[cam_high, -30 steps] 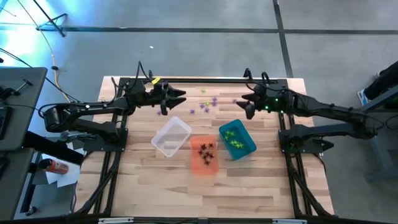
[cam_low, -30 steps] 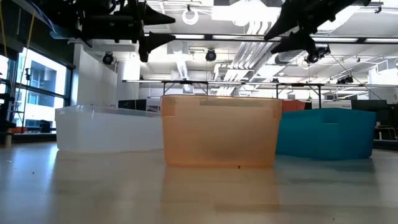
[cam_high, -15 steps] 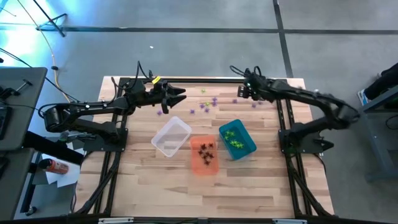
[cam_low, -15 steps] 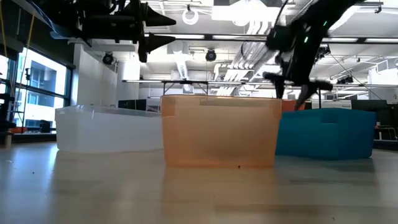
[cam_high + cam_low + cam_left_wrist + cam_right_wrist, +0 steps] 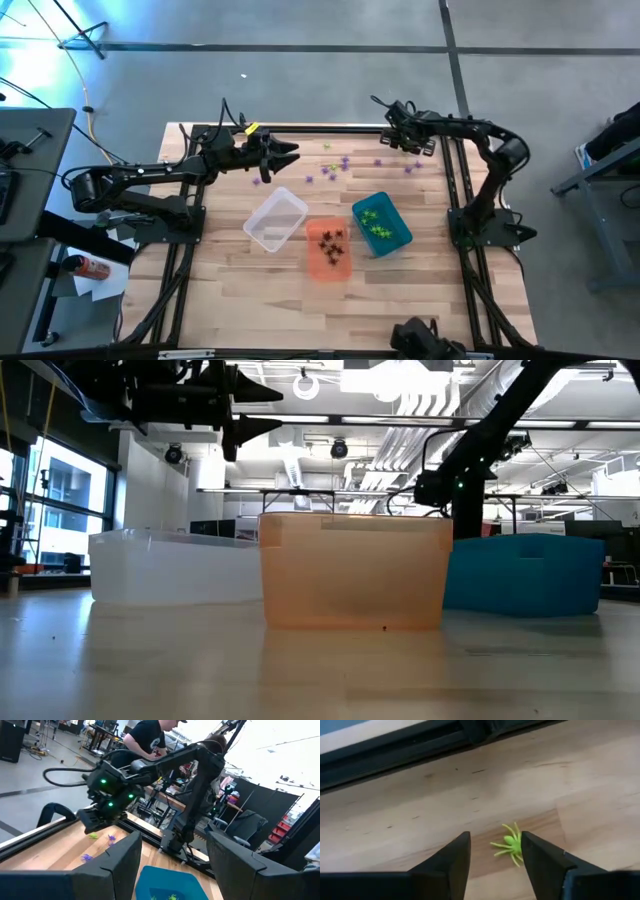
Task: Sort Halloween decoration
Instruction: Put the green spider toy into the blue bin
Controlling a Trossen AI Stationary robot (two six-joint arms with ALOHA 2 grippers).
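Wooden table (image 5: 395, 820): green spider (image 5: 510, 845) between right claw (image 5: 495, 862) fingers

The spiders are tiny plastic toys with thin, spread legs, in three colours. Loose purple spiders (image 5: 334, 167) lie scattered on the bare wood at 12 o'clock from the bins, some close to each other. One green spider (image 5: 509, 843) lies flat on the wood, legs spread, between two dark fingers and close to the one at its 3 o'clock. Black spiders (image 5: 331, 240) lie in the orange bin, more green spiders (image 5: 375, 222) in the teal bin.
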